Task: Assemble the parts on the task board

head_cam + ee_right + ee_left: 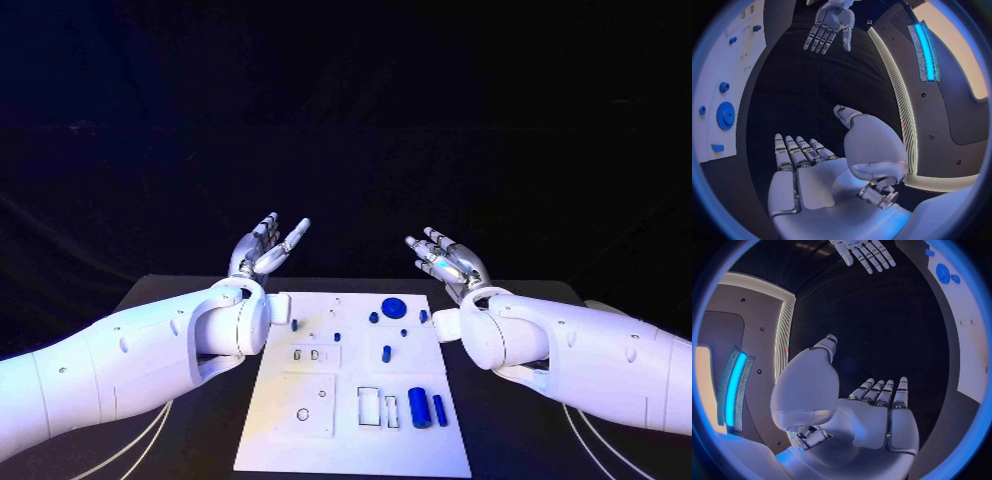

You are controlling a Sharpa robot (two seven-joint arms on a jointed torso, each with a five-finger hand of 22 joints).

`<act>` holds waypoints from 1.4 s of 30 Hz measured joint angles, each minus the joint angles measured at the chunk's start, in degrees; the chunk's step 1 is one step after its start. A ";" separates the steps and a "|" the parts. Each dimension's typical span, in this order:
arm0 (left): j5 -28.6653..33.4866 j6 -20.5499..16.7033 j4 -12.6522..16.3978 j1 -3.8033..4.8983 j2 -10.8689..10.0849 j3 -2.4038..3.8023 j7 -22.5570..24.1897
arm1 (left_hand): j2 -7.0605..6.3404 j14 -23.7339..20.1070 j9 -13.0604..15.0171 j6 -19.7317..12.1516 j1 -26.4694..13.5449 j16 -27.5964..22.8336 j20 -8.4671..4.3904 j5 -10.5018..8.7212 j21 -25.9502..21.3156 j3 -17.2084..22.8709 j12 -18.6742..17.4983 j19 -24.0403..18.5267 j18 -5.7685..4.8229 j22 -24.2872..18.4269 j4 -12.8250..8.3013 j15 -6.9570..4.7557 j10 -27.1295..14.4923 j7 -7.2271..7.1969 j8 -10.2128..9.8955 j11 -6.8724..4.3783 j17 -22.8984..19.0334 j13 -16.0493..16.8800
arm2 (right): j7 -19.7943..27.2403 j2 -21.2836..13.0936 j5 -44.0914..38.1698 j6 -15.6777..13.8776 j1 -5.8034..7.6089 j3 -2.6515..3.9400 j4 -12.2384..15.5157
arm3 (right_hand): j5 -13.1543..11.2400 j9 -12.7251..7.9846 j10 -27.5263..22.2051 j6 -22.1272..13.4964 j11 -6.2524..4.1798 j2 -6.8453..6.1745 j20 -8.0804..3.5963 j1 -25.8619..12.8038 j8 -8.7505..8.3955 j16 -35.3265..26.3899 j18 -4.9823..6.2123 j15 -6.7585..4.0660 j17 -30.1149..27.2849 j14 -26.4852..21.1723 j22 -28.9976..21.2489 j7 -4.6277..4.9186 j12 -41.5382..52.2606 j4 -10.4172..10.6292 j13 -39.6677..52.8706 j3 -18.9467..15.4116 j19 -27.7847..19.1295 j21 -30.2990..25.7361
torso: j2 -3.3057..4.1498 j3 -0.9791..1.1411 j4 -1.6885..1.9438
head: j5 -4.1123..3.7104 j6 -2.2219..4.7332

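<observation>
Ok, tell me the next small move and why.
Probably lower the right hand toward the two blue cylinders at the task board's near edge. Both it and the left hand are open, holding nothing, raised beyond the board.

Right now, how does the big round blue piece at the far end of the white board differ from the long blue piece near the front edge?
The round blue piece is a flat disc with teeth around its rim, as the right wrist view shows; the long blue piece is a smooth bar. The disc sits at the board's far end, the bar near its front edge. Both are blue, lying on the board, untouched by either hand.
</observation>
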 measured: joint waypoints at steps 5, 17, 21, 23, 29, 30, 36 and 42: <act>0.28 1.23 -0.06 0.00 0.02 -0.03 0.11 | 0.18 0.80 0.31 1.08 1.70 0.39 0.91 0.00 0.48 0.52 0.23 0.52 0.89 0.22 0.51 0.80 0.83 0.00 0.39 0.82 0.32 0.17 | -1.73 0.76 -1.08 5.70 1.39 -1.31 -1.89 | 0.00 0.95 4.99 3.93 0.01 -0.32 0.10 4.36 1.30 1.76 0.00 -0.22 1.07 5.85 0.65 0.22 1.24 -2.02 0.56 1.48 3.20 1.29 | 0.00 -0.01 -0.01 | 0.01 -0.01; 0.80 3.60 3.27 0.15 -4.24 0.02 0.88 | 3.58 24.19 4.73 16.41 8.63 8.69 1.63 0.00 10.03 5.02 6.05 21.94 0.88 4.84 0.17 2.50 23.93 1.08 6.64 3.36 5.95 2.59 | -2.73 -1.40 -14.87 6.69 3.85 -1.65 -3.08 | -0.62 5.64 30.92 24.45 -1.82 -2.30 0.20 12.77 8.25 8.83 3.12 -2.86 4.94 29.52 3.10 1.86 6.11 -8.79 2.23 4.00 17.67 6.75 | 1.93 -0.32 0.47 | -1.04 -0.05; 0.76 4.21 5.23 0.34 -5.16 0.18 1.01 | 3.92 32.64 6.92 24.26 10.93 11.92 1.47 0.00 13.54 6.47 8.09 29.16 0.87 6.28 -0.47 1.60 33.20 1.68 9.99 2.86 7.89 3.10 | -2.82 -1.65 -19.68 5.89 4.39 -1.74 -2.87 | -0.91 6.65 36.35 29.61 -2.49 -2.85 0.19 13.28 9.79 9.93 4.02 -3.67 5.46 34.01 3.62 2.61 6.47 -9.68 2.23 4.75 21.98 8.23 | 2.79 -0.38 0.56 | -1.19 0.24; 0.68 4.45 5.87 0.66 -5.82 0.34 1.06 | 3.95 35.88 7.76 27.60 11.93 13.17 1.37 0.00 14.89 7.07 8.78 31.86 0.90 6.81 -0.93 1.12 36.86 2.10 11.39 2.42 8.68 3.20 | -3.00 -1.82 -22.01 5.64 4.87 -1.63 -2.86 | -0.93 7.03 38.47 31.82 -2.81 -3.21 0.16 13.65 10.45 10.40 4.52 -4.13 5.67 35.91 3.86 2.96 6.47 -9.93 2.23 5.00 24.08 9.02 | 3.28 -0.45 0.63 | -1.32 0.36; 0.19 5.11 8.64 1.50 -7.49 0.40 1.01 | 3.55 42.75 9.34 34.15 13.35 15.68 0.80 0.00 17.81 8.88 9.33 37.31 1.75 7.83 -1.80 -0.31 44.59 3.18 14.15 1.31 10.54 3.20 | -4.93 -2.19 -30.44 5.75 6.11 -1.60 -2.91 | -0.93 7.71 43.53 36.69 -3.79 -3.51 -0.51 13.95 11.55 11.93 5.43 -5.57 6.23 41.82 4.75 3.73 6.33 -10.63 2.23 5.70 30.82 11.92 | 4.74 -0.59 0.75 | -1.58 0.60; 0.07 5.23 9.12 1.66 -7.77 0.43 0.96 | 3.55 43.25 9.43 34.65 13.35 15.88 0.78 0.00 18.04 9.02 9.34 37.70 1.75 7.91 -1.94 -0.42 45.18 3.28 14.34 1.26 10.69 3.20 | -5.46 -2.19 -31.99 5.91 6.37 -1.58 -2.97 | -1.07 7.80 44.37 37.43 -4.02 -3.65 -0.79 14.09 11.59 12.26 5.77 -5.89 6.39 42.95 4.91 3.85 6.18 -10.63 2.24 5.70 31.96 12.44 | 4.98 -0.59 0.77 | -1.61 0.63; -0.66 6.10 12.32 2.38 -9.54 0.49 0.66 | 2.92 46.65 9.92 37.50 13.98 16.87 -0.03 -0.01 19.82 10.22 9.34 40.37 1.74 8.54 -2.63 -1.32 49.41 3.87 15.12 0.41 11.91 3.20 | -10.41 -2.14 -44.40 8.17 7.74 -1.46 -3.29 | -1.79 8.30 49.70 41.32 -5.66 -4.65 -2.79 14.02 12.82 14.56 5.77 -8.15 7.68 50.03 6.19 4.74 6.11 -10.85 2.39 5.92 38.74 16.00 | 6.59 -0.74 1.13 | -1.95 0.64; -1.22 7.13 16.13 3.17 -11.37 0.74 -0.02 | 2.58 49.49 10.06 39.51 14.32 18.04 -1.07 -0.01 21.97 11.62 8.81 43.24 2.37 9.35 -2.95 -2.13 52.71 4.10 15.66 -0.16 13.34 3.08 | -16.68 -2.05 -59.82 10.61 8.95 -1.37 -2.06 | 0.33 9.19 57.00 46.15 -8.98 -8.10 -8.54 14.02 14.01 22.77 5.78 -13.36 14.33 66.21 12.64 3.34 4.76 -11.94 3.00 4.59 52.55 28.52 | 8.29 -0.94 1.74 | -2.71 0.99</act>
